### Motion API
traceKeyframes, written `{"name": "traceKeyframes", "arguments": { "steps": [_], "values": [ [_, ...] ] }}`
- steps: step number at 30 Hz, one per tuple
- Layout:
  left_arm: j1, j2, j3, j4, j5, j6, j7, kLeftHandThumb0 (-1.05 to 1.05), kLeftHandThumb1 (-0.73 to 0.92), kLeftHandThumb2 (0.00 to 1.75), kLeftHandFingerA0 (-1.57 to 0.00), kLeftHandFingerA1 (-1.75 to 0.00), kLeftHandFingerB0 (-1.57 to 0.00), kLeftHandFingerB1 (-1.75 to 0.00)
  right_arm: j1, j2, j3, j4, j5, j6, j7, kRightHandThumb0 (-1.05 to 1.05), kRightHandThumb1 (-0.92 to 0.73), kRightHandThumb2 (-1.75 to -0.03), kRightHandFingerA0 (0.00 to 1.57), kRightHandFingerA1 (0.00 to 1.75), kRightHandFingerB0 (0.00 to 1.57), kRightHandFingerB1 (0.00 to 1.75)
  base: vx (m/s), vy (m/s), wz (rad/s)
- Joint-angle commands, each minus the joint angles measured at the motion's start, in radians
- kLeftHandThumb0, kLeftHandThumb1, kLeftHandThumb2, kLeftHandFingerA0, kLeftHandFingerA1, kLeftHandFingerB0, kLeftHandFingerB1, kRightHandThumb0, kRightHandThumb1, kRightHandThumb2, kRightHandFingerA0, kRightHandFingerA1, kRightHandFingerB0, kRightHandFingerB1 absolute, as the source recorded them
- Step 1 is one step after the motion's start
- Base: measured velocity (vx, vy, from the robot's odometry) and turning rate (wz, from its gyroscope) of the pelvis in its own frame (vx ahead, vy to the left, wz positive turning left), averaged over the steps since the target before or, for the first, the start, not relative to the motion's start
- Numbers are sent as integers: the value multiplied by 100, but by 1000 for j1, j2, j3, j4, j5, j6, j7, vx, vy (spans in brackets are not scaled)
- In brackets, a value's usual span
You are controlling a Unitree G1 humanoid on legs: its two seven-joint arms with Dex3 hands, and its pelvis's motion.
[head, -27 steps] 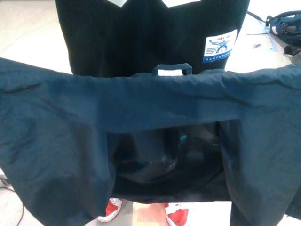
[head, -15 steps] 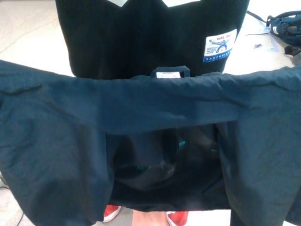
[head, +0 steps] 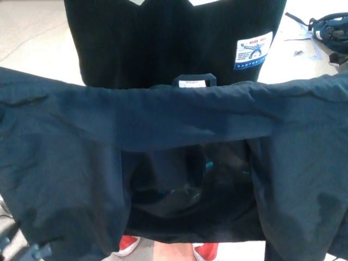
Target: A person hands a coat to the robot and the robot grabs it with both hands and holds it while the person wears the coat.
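Navy coat [head: 174,119] is spread wide across the view, in front of a person's dark clothing [head: 163,43]; both hands are hidden, so finger state cannot be told.

Coat [head: 179,122]: dark navy fabric, spread wide and open across the view, collar edge running horizontally. Hanging loop [head: 194,81] with a white label at collar centre, upright. Both front panels hang down left and right; dark lining visible between them.
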Motion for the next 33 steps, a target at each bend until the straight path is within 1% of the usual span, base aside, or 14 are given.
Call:
{"name": "traceKeyframes", "arguments": {
  "steps": [1, 3, 7, 8, 11, 12, 13, 16, 18, 21, 29, 30, 31, 33],
  "values": [
    [78, 98, 325, -458, -309, -593, -4, -88, 48, 93, -48, -52, -39, -44, -17, -47, -282, -363, 409, -304, -21, -85, -62, -96, 24, 52, 7, 39, 0, 0, 0],
    [72, 80, 352, -498, -324, -581, -5, -94, 59, 68, -61, -47, -54, -41, -48, -55, -308, -392, 433, -278, -18, -83, -75, -63, 37, 49, 15, 33, 0, 0, 0],
    [82, 116, 355, -563, -420, -619, -26, -60, 59, 58, -69, -51, -47, -41, -133, -74, -341, -438, 477, -259, -24, -93, -66, -99, 28, 57, 6, 43, 0, 0, 0],
    [90, 125, 364, -586, -447, -615, -33, -59, 63, 60, -79, -55, -42, -42, -150, -72, -360, -447, 470, -253, -30, -83, -77, -63, 40, 55, 14, 40, 0, 0, 0],
    [97, 167, 352, -621, -509, -620, -54, -62, 60, 60, -66, -56, -43, -44, -179, -67, -392, -486, 483, -209, -28, -84, -75, -61, 51, 61, 20, 38, 0, 0, 0],
    [139, 230, 316, -672, -603, -597, -78, -59, 70, 64, -68, -55, -40, -43, -223, -84, -407, -504, 498, -177, -35, -86, -61, -100, 69, 75, 14, 49, 0, 0, 0],
    [155, 285, 303, -716, -676, -569, -101, -50, 71, 60, -73, -59, -34, -42, -265, -110, -429, -502, 510, -155, -33, -85, -77, -63, 57, 64, 21, 38, 0, 0, 0],
    [115, 304, 356, -763, -725, -486, -125, -51, 65, 59, -72, -58, -34, -42, -318, -166, -470, -491, 551, -120, -6, -86, -75, -63, 65, 64, 22, 38, 0, 0, 0],
    [-80, 207, 420, -783, -601, -301, -79, -68, 65, 61, -78, -64, -39, -41, -420, -244, -485, -434, 542, -108, 18, -91, -60, -96, 22, 54, 4, 36, 0, 0, 0],
    [-252, 203, 432, -722, -483, -228, -88, -86, 61, 59, -26, -37, -28, -30, -480, -309, -498, -424, 530, -29, 62, -80, -72, -63, 17, 50, 4, 37, 0, 0, 0],
    [-433, 479, 527, -533, -553, -43, -301, -81, 48, 81, -12, -40, -21, -38, -632, -511, -461, -355, 538, 201, 221, -85, -59, -97, 11, 54, 6, 38, 0, 0, 0],
    [-461, 510, 518, -521, -565, -15, -323, -80, 48, 79, -10, -39, -17, -37, -655, -542, -442, -332, 575, 215, 248, -40, -32, -97, 1, 52, 0, 50, 0, 0, 0],
    [-505, 547, 510, -499, -550, 22, -350, -38, 25, 89, -1, -50, 0, -47, -693, -583, -417, -298, 569, 230, 276, -86, -56, -95, 7, 51, 3, 31, 0, 0, 0],
    [-560, 576, 479, -476, -547, 61, -375, -38, 24, 89, 0, -49, 0, -47, -730, -629, -395, -271, 554, 264, 307, -88, -72, -62, 14, 43, 8, 25, 0, 0, 0]
  ]
}}
